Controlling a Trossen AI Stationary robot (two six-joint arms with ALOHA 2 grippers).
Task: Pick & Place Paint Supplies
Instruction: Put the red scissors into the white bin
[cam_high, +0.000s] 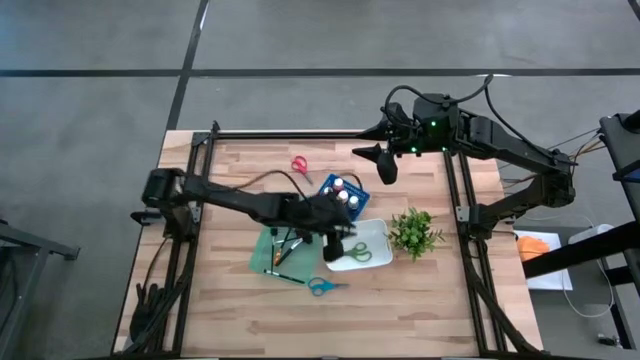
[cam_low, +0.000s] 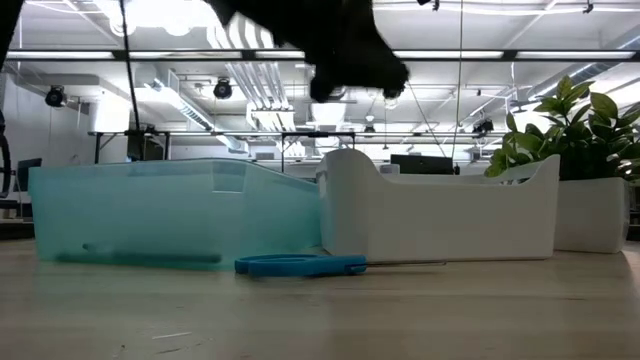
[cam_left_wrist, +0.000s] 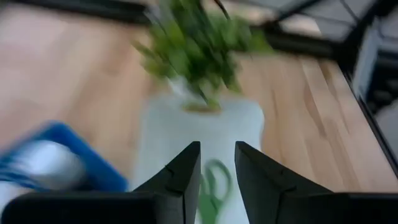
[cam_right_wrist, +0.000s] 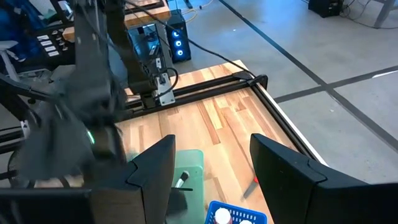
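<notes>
My left gripper (cam_high: 343, 243) (cam_left_wrist: 217, 152) hangs open, tipped down, over the white tray (cam_high: 378, 235). Nothing is between its fingers. Green-handled scissors (cam_high: 358, 252) (cam_left_wrist: 214, 186) lie flat on the tray floor just below the fingertips. Blue-handled scissors (cam_high: 322, 286) (cam_low: 300, 264) lie on the table near the trays. Red-handled scissors (cam_high: 300, 165) lie farther back. Paint bottles (cam_high: 342, 192) stand in a blue tray (cam_left_wrist: 74, 171). Dark brushes (cam_high: 285, 248) lie in the teal tray (cam_low: 170, 215). My right gripper (cam_high: 385, 170) (cam_right_wrist: 211, 158) waits open, raised at the far side.
A small leafy plant (cam_high: 413, 232) (cam_low: 570, 130) in a white pot stands right of the white tray (cam_low: 440, 215), close to my left gripper. Black frame rails (cam_high: 455, 200) run along the table's sides. Bare wood lies toward the near edge (cam_high: 380, 320).
</notes>
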